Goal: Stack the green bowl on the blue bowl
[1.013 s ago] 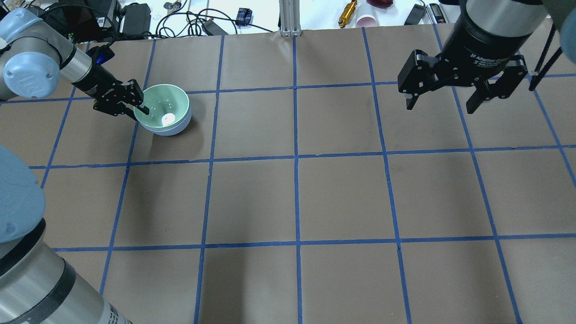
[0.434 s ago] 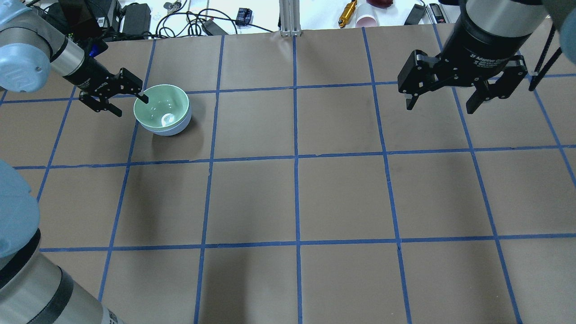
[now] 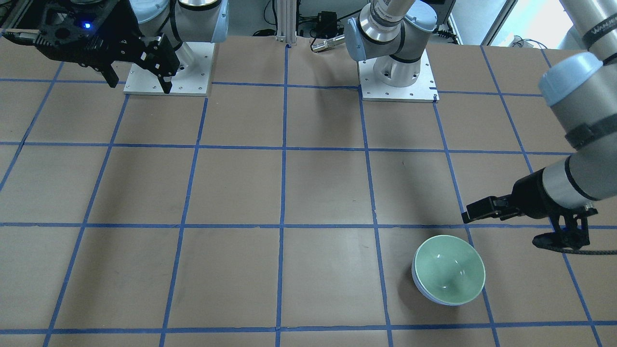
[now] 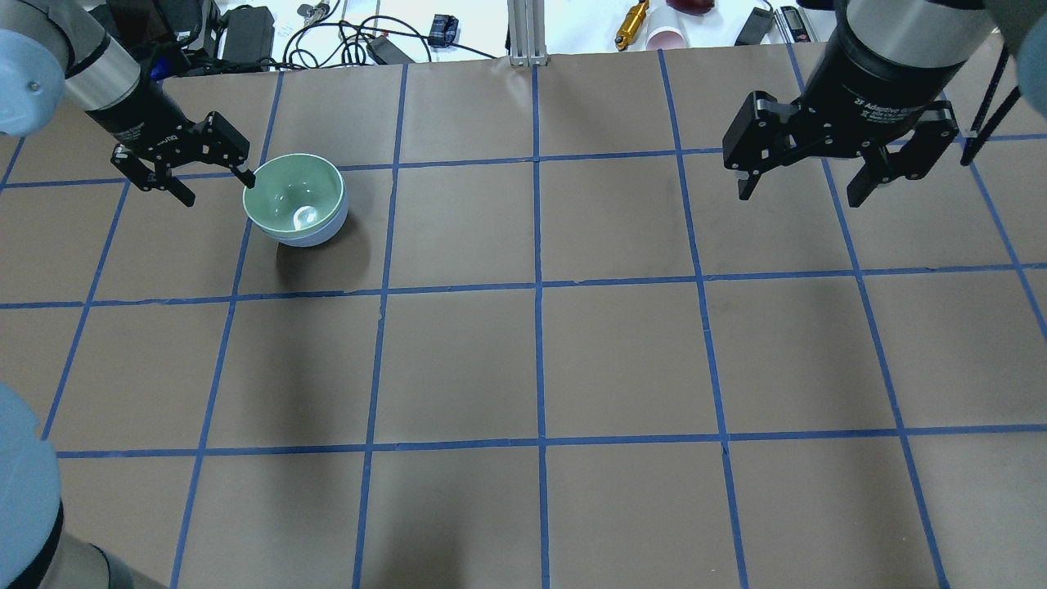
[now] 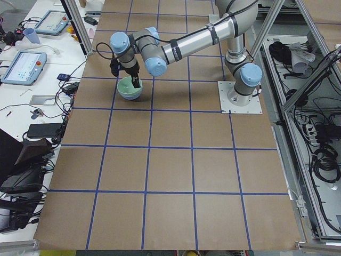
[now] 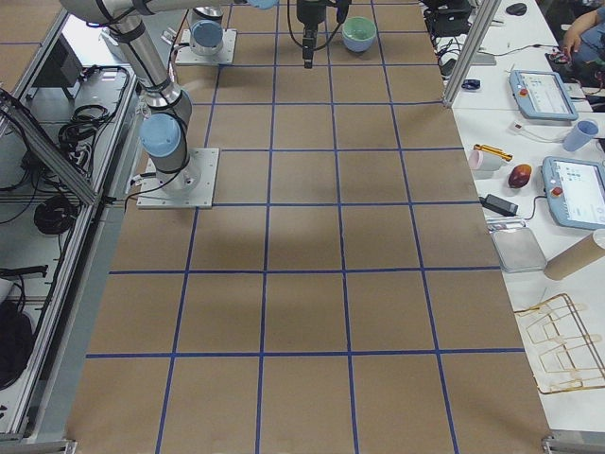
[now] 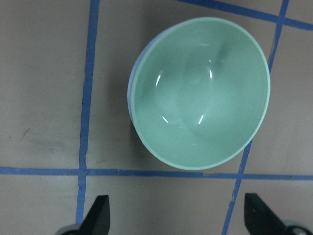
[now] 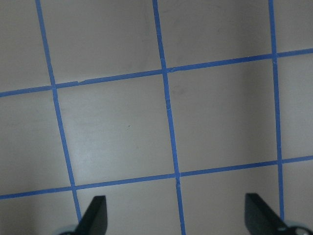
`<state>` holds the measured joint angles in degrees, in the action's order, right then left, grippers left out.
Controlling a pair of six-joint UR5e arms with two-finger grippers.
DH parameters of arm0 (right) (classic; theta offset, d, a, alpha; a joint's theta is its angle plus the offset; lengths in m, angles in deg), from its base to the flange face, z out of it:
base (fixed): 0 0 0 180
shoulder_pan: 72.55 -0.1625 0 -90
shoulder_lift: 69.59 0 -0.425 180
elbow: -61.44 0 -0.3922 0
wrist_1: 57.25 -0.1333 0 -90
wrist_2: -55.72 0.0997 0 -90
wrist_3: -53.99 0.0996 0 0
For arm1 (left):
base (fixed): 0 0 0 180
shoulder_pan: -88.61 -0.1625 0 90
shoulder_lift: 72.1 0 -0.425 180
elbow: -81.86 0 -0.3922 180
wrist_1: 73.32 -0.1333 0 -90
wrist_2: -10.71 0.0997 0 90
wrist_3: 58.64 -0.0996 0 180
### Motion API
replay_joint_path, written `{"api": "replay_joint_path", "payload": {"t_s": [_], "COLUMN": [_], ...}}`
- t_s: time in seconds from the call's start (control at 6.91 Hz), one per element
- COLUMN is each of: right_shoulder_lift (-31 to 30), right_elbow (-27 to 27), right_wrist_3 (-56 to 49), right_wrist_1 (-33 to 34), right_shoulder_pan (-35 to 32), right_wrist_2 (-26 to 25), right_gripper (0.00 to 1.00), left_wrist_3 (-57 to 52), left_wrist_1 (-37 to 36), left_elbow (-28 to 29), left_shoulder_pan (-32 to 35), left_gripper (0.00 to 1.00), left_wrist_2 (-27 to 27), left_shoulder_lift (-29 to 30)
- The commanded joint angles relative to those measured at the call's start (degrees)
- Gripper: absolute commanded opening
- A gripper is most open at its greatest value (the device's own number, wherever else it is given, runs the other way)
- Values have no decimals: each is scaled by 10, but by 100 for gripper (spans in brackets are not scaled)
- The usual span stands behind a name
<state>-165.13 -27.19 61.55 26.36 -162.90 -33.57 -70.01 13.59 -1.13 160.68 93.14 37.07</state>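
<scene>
The green bowl (image 4: 296, 195) sits nested inside the blue bowl (image 4: 309, 240), which shows only as a thin lavender edge beneath it, in the far left part of the table. My left gripper (image 4: 217, 190) is open and empty, just left of the bowls and apart from them. In the left wrist view the green bowl (image 7: 203, 93) lies ahead of the spread fingertips (image 7: 98, 218), with a sliver of the blue bowl (image 7: 132, 93) at its left. In the front-facing view the stack (image 3: 449, 270) lies below my left gripper (image 3: 511, 226). My right gripper (image 4: 799, 196) is open and empty, high over the far right.
Brown paper with a blue tape grid (image 4: 538, 286) covers the table. Beyond the far edge lie cables (image 4: 343, 37), a pink cup (image 4: 667, 37), a yellow tool (image 4: 631, 24) and an aluminium post (image 4: 527, 33). The right wrist view shows only bare grid (image 8: 166, 107).
My left gripper let go of the green bowl's rim, opened wide and drew back to the left. The bowls stayed nested in place. The right arm has not moved.
</scene>
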Motion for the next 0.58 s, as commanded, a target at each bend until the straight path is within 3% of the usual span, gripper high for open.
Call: {"api": "replay_joint_path", "payload": {"t_s": [0.0, 0.14, 0.29, 0.43], "right_shoulder_lift": [0, 0, 0, 0], "right_elbow": [0, 0, 0, 0], "right_wrist_3": [0, 0, 0, 0], "right_wrist_1": [1, 1, 0, 1], "right_shoulder_pan": [0, 0, 1, 0], "right_wrist_2": [0, 0, 0, 0], "right_gripper": [100, 100, 100, 100], "left_wrist_3": [45, 65, 71, 72], "left_wrist_1": [30, 28, 39, 45], "left_elbow": [-9, -16, -25, -36], "left_shoulder_pan": [68, 123, 166, 182], "left_gripper": [100, 100, 100, 100], "left_wrist_2": [16, 76, 103, 96], "left_shoulder_lift": [-69, -91, -119, -150]}}
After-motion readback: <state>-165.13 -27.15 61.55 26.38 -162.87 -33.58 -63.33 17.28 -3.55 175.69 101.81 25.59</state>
